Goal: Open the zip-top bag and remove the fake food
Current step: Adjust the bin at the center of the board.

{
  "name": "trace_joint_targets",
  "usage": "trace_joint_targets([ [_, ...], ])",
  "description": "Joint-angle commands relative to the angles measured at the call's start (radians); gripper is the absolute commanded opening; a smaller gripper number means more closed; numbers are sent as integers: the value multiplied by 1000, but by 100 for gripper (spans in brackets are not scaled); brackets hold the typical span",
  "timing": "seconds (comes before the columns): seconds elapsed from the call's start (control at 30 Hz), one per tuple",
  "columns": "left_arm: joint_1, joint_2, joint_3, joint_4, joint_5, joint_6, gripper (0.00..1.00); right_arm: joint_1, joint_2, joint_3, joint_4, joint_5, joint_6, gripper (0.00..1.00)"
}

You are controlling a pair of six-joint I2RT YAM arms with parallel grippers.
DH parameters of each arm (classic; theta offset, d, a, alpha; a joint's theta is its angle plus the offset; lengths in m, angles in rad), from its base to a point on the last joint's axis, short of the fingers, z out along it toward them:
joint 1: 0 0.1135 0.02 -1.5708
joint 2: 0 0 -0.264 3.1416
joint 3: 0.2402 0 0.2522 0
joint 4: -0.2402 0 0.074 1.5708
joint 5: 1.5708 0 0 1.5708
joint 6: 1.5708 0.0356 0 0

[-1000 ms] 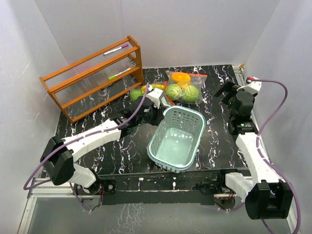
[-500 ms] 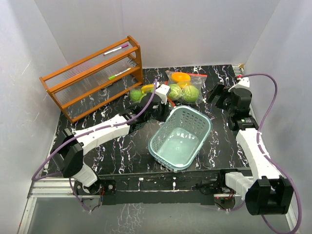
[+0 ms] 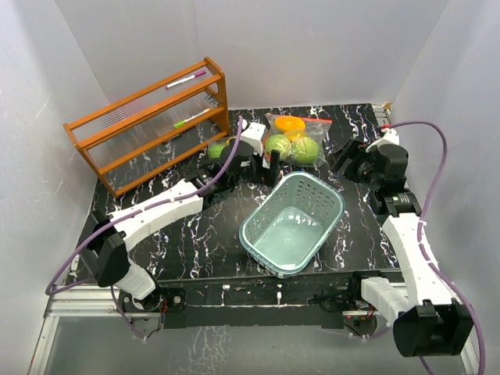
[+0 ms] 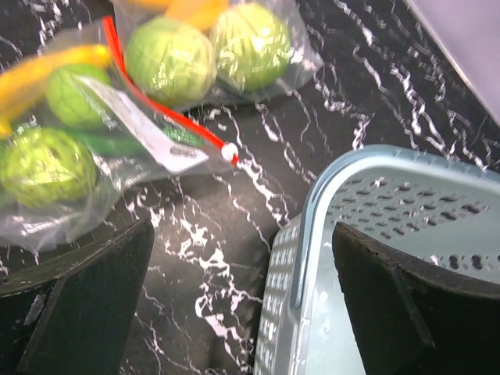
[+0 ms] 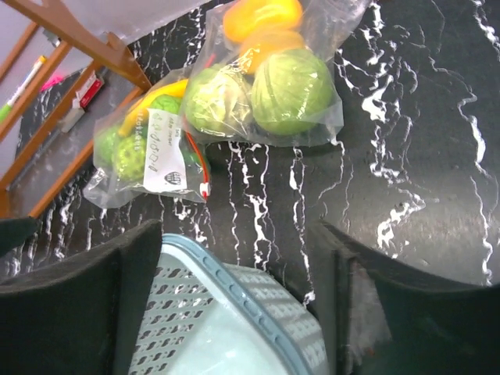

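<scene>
Two clear zip-top bags of fake food lie at the back of the table. One bag [image 3: 301,139] [image 4: 226,47] [image 5: 266,78] holds green balls and orange pieces. The other bag [image 3: 221,148] [image 4: 94,133] [image 5: 148,141] holds green pieces and a yellow banana, with a red zip strip and a white slider [image 4: 228,152]. My left gripper [image 3: 267,168] [image 4: 246,312] stands open just short of the bags, over the far rim of the teal basket [image 3: 328,226] [image 4: 312,226], holding nothing. My right gripper [image 3: 348,160] [image 5: 234,312] hangs open above the basket's far right corner [image 5: 234,289], empty.
A wooden rack [image 3: 148,125] [image 5: 62,47] with pens stands at the back left. The teal slotted basket sits mid-table in front of the bags. White walls close in the table on three sides.
The left gripper has opened and moved back toward the bags. The basket has slid and turned to the right. The right gripper has swung left toward the bags and its jaws have narrowed a little.
</scene>
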Motion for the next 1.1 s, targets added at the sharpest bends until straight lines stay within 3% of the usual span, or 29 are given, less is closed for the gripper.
trace_joint_targets([
  [0.0, 14, -30, 82, -20, 7, 40, 97, -1, -101, 70, -139, 139, 121, 64],
  [0.07, 15, -21, 86, -20, 29, 64, 89, -1, -137, 79, -229, 202, 164, 56],
  [0.13, 18, -7, 106, -34, 88, 80, 82, -1, -169, 79, -291, 195, 180, 55],
  [0.3, 11, 48, 160, -94, 326, 153, 59, -1, -221, 19, -362, 69, 210, 67],
  [0.37, -11, 76, 162, -120, 390, 189, 57, -1, -247, -27, -356, 68, 220, 69],
  [0.57, -53, 82, 102, -141, 311, 179, 52, -1, -266, -34, -373, 101, 193, 73],
  [0.83, -65, 162, 110, -160, 223, 187, 28, -1, -283, -10, -418, 115, 178, 76],
  [0.93, -65, 179, 126, -158, 198, 179, 27, -1, -290, -21, -418, 109, 180, 76],
  [1.07, -65, 187, 155, -163, 151, 170, 4, -1, -291, -22, -418, 90, 181, 76],
])
